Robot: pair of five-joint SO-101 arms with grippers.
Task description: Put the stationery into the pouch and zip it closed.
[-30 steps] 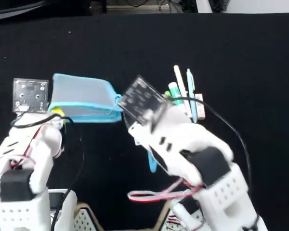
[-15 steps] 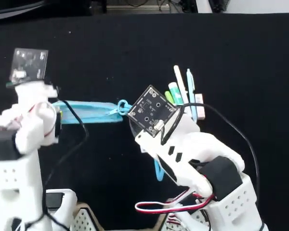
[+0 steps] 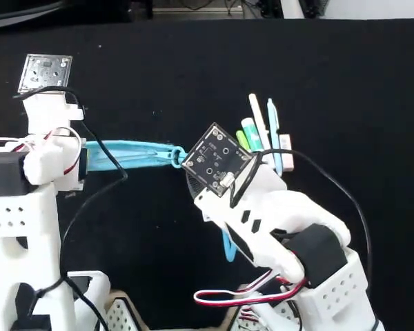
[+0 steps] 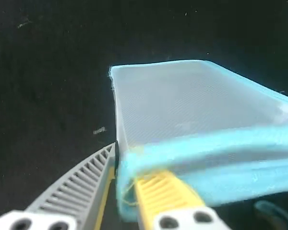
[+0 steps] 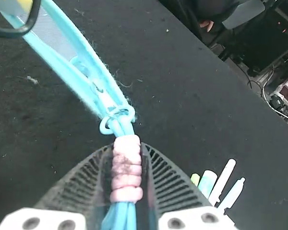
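Right gripper (image 5: 126,149) closed on the pull cord (image 5: 126,175) of the zip, jaws narrow and pressed against the cord's pink wrap from both sides. Beyond the fingertips the cord's blue loop joins the end of the pouch (image 5: 62,40). At the opposite end the left gripper (image 4: 124,163) is clamped on the pouch, one grey finger (image 4: 81,191) and one yellow finger (image 4: 161,189) pinching the blue-edged corner between them. High view: the pouch appears edge-on as a thin light-blue band left of centre, spanning from the left arm at the left edge of the frame to the right gripper at the centre. Whether the band touches the table (image 3: 345,69) cannot be told. The stationery (image 3: 261,134) lies on the black table just right of centre, outside the pouch: a white pen, a blue pen, two green-toned markers and a small pink piece, side by side and roughly parallel, their tips pointing to the upper edge of the frame. The right arm's cable passes over the lower ends of this group
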